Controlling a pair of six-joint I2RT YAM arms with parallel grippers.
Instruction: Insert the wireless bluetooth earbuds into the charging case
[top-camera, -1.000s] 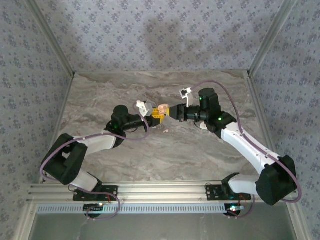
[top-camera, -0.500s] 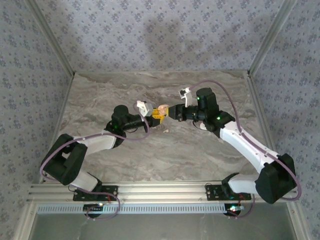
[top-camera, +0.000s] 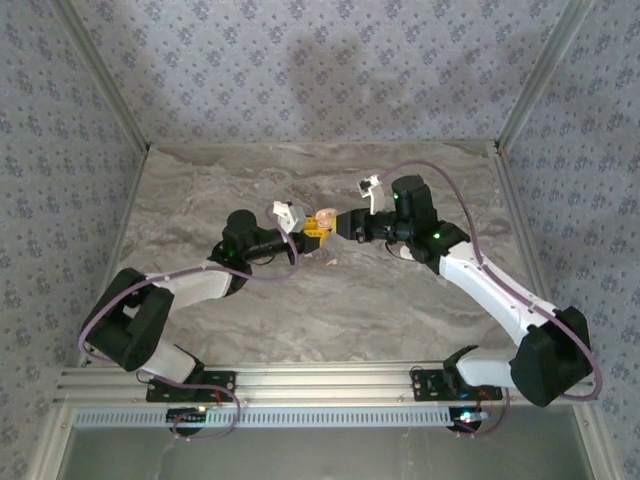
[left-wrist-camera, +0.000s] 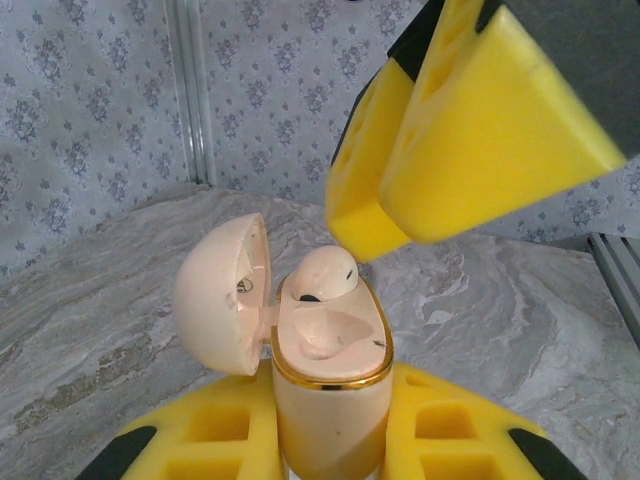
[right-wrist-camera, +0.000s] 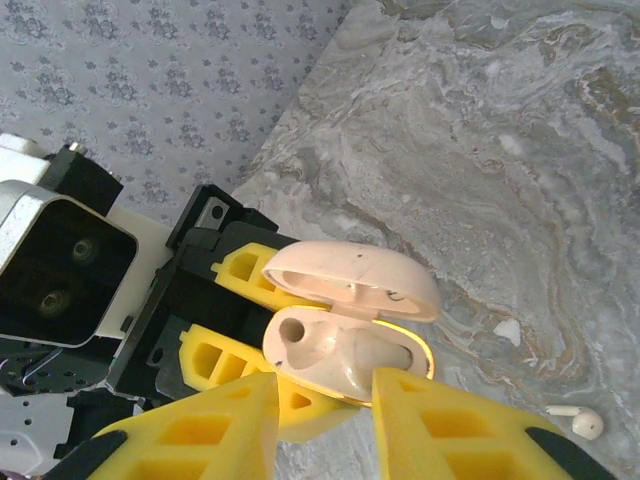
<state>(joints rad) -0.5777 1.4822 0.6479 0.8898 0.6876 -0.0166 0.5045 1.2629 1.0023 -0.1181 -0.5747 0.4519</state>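
Both the left arm (top-camera: 190, 285) and the right arm (top-camera: 490, 290) have smooth white shells on their long links and bulky black housings with small green lights at the joints. A thin mauve cable (top-camera: 430, 165) loops loosely from behind the fingers back to black bases (top-camera: 190, 385) that carry red and green lights. The left arm's fingers (left-wrist-camera: 225, 435) and the right arm's fingers (right-wrist-camera: 200, 435) are blocky bright yellow wedges with square pockets and black patches at the outer edges, and just behind the left ones sit a black body and a pale grey camera box (right-wrist-camera: 55, 265) with two round lenses.
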